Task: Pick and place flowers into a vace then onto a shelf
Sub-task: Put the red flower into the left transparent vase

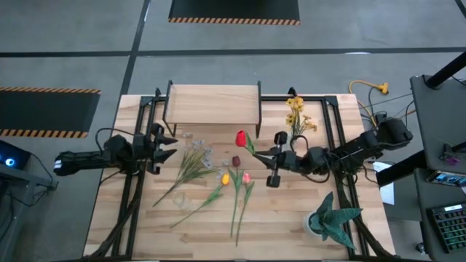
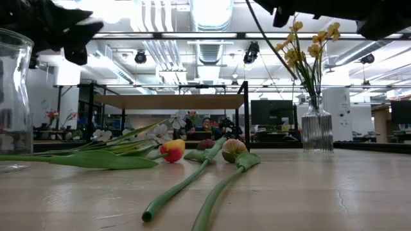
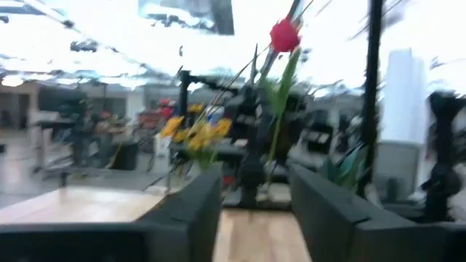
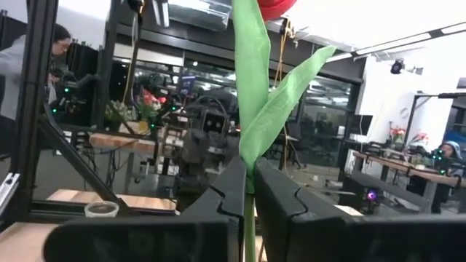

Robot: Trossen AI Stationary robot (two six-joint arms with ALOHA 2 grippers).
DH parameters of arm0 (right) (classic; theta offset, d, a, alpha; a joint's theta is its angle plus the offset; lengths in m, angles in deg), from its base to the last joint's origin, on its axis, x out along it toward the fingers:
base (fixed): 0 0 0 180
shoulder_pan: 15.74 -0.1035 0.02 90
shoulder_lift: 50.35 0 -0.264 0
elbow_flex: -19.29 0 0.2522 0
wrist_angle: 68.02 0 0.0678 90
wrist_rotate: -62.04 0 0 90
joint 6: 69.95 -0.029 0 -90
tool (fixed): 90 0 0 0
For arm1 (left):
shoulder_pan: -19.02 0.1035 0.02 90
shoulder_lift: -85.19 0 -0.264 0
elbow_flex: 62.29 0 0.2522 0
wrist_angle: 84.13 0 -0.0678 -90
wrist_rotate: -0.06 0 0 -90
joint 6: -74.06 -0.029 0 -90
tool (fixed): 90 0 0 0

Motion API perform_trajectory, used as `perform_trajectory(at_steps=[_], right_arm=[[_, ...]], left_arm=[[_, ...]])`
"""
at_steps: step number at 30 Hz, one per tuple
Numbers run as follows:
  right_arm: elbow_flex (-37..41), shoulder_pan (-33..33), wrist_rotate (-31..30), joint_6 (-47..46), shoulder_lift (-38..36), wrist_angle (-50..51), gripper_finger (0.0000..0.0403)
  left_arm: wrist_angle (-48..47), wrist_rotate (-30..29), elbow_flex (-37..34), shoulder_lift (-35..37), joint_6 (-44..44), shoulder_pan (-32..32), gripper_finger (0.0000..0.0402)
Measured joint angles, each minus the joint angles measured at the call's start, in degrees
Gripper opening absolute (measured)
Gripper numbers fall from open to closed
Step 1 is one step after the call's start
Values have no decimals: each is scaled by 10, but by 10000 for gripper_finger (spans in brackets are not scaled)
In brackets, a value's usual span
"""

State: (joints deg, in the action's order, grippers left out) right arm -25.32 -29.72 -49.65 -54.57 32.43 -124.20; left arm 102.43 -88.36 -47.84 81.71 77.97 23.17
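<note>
My right gripper (image 1: 261,154) is shut on a red tulip (image 1: 240,137) over the table's middle, near the shelf (image 1: 213,102), which has a light wooden top on black legs. My left gripper (image 1: 166,145) is open and holds nothing, left of the loose flowers. A spray of pale blossoms (image 1: 193,156) and the maroon (image 1: 236,161), yellow (image 1: 226,178) and pink (image 1: 246,177) tulips lie flat on the table. The yellow-bloomed bunch (image 1: 295,116) stands in a ribbed glass vase (image 2: 317,131). A second clear vase (image 2: 13,96) stands close to the low camera. My right gripper pinches the red tulip's green stem (image 4: 250,191) between its two fingers (image 4: 226,196), just below the leaves. The fingers come level from the table's right and lie across the stem. The tulip stands roughly upright above them, its bloom (image 4: 275,7) on top, lifted off the table.
A green spiky potted plant (image 1: 331,218) stands near the table's near right corner. Black frame rails (image 1: 331,145) run along both sides of the table. The near middle of the wooden table (image 1: 277,233) has tulip stems lying on it. A person (image 4: 14,65) is in the room beyond.
</note>
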Motion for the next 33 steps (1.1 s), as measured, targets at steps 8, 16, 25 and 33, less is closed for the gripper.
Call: perform_trajectory(at_steps=[8,16,25,33], right_arm=[[-40,0,-11,1,38,2,13],[-53,1,-24,-8,55,7,13],[-52,1,-25,-12,44,8,13],[-51,1,-25,-15,43,16,13]], left_arm=[[108,55,13,-100,76,0,221],[241,74,94,-318,51,-15,218],[215,76,302,-572,-58,-36,218],[151,86,446,-703,-94,-36,218]])
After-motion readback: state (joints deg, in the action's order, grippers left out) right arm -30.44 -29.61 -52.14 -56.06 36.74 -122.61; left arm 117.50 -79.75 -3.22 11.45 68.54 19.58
